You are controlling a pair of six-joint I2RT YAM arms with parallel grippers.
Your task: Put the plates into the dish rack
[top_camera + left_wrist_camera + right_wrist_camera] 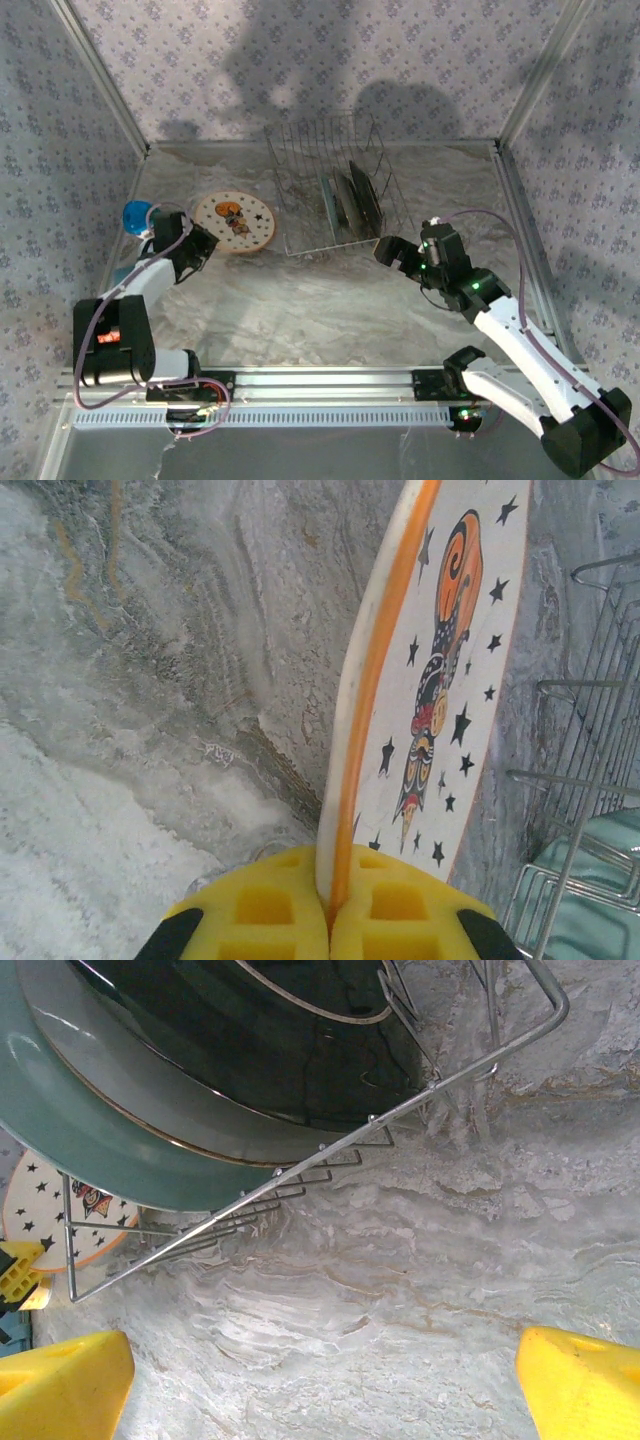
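The cream plate point(233, 221) with black stars and an orange picture sits left of the dish rack point(300, 170). My left gripper point(200, 243) is shut on its near rim. In the left wrist view the yellow pads point(270, 910) pinch the plate's point(440, 680) orange-edged rim, with the left gripper point(328, 905) closed tight. Three plates stand upright in the rack: teal point(327, 205), grey-green point(343, 203) and black point(365, 195). My right gripper point(393, 252) hangs open by the rack's front right corner, holding nothing. The right wrist view shows the teal plate point(90, 1130), the black plate point(280, 1040) and the rack wire point(330, 1150).
A small blue cup point(136, 214) stands close to the left arm, by the left wall. Patterned walls close in the marbled table point(330, 310) on three sides. Bare marbled surface lies under my right gripper point(325, 1380).
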